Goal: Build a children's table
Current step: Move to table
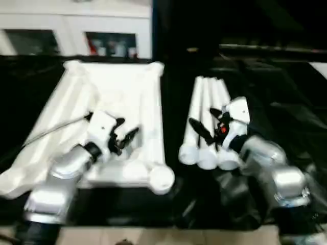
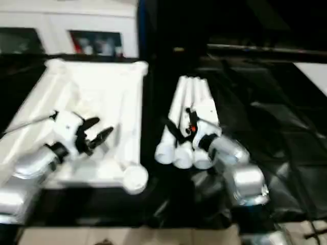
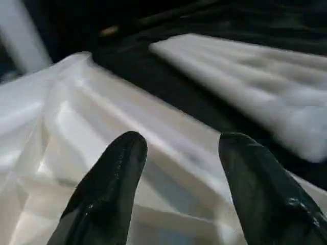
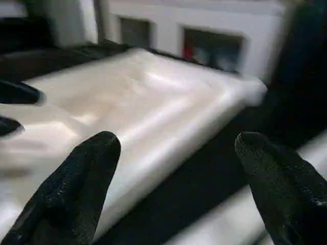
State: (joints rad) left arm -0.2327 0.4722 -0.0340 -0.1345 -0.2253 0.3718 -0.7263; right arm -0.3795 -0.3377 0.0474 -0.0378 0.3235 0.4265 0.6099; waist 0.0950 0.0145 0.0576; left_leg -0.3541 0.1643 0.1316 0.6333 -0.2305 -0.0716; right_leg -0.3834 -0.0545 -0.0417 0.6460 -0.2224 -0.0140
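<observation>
1. Lying upside down on the black-covered work surface (image 1: 286,127), the tabletop (image 1: 110,84) shows its ribbed underside and its round corner sockets facing up. I judge it was laid that way so the legs can be pushed down into the sockets; the near corner socket (image 1: 161,178) sits closest to the bundle of legs.
2. The four legs (image 1: 207,115) lie side by side just to the right of the tabletop, flared ends toward the robot, apart from the top across a dark gap. Bunched like that, they look set out for picking one at a time.
3. The white cabinet (image 1: 76,30) with glass doors stands behind, taking no part.
4. The left gripper (image 1: 124,136) hovers over the near part of the tabletop's underside, fingers moderately spread, nothing between them.
5. The right gripper (image 1: 208,124) hangs over the near ends of the legs, fingers spread wide and empty; whether it touches a leg I cannot tell.
</observation>
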